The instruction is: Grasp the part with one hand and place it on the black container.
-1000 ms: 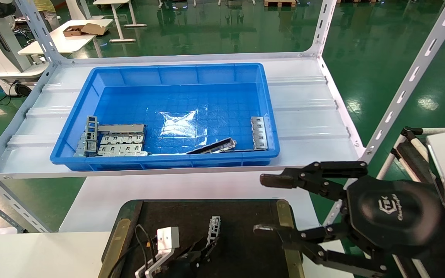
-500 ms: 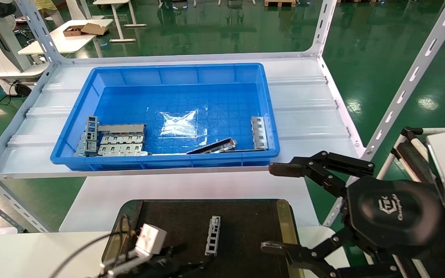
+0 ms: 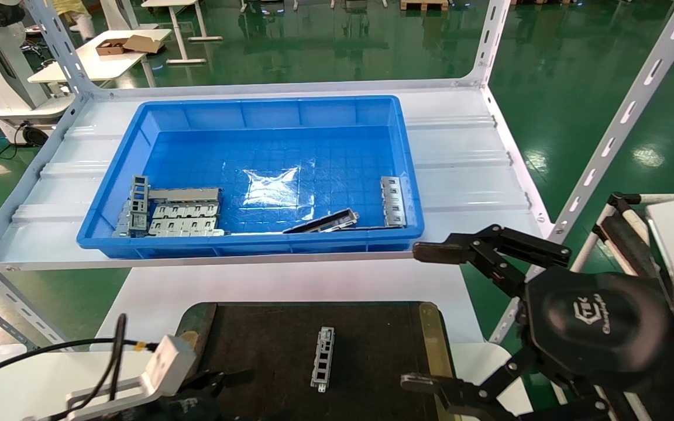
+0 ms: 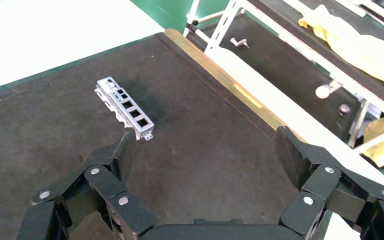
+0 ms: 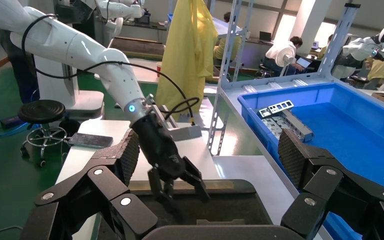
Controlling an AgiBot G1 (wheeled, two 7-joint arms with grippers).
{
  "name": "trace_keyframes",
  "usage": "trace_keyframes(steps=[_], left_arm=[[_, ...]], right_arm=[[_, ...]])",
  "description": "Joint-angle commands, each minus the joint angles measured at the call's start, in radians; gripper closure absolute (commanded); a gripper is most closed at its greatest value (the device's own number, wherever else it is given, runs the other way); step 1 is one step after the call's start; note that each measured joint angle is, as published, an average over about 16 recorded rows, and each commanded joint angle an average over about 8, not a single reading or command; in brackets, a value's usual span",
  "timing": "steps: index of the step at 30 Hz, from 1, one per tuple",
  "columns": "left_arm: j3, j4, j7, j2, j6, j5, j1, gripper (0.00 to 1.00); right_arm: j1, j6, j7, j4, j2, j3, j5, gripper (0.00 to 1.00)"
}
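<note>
Part (image 3: 323, 358): one slim silver strip with four square cut-outs, lying flat on the tray, lower centre of the head view; nothing grips it. In the left wrist view the part (image 4: 125, 107) lies just ahead of one fingertip.
Tray (image 3: 372, 327): one flat black tray with brass side strips, bottom centre of the head view, resting on the white bench (image 3: 278, 283).
Left gripper (image 3: 220, 380): bottom left of the head view, over the tray's near left corner, jaws spread wide and empty; in the left wrist view the left gripper (image 4: 207, 150) shows both fingers apart above the black surface.
Right gripper (image 3: 430, 318): lower right of the head view, jaws wide open and empty, one finger above the bench edge, the other at the tray's right strip.
Bin (image 3: 255, 111): one deep blue bin on the shelf, upper centre of the head view.
Bin contents: a group of grey cages (image 3: 182, 213) at its lower left, counted roughly as four; one dark bar (image 3: 322, 222) at its near wall; one silver strip (image 3: 392, 202) at its right wall.
Change from half a second ago: left gripper has drawn back further to the left and away from the part; the part has stayed put; right gripper shifted only slightly.
</note>
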Motion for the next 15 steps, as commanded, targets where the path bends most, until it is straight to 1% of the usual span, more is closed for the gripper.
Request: trace_keyframes(steps=[1,7,15], left_arm=[[-0.021,0.003,0.040,-0.019,0.036,-0.025,0.012,0.00],[-0.048,0.004,0.085,-0.052,0.096,-0.055,0.009,0.00],[-0.060,0.004,0.099,-0.063,0.126,-0.067,-0.001,0.00]], right_arm=[[0.000,0.000,0.000,0.000,0.000,0.000,0.000,0.00],[0.000,0.000,0.000,0.000,0.000,0.000,0.000,0.00],[0.000,0.000,0.000,0.000,0.000,0.000,0.000,0.00]])
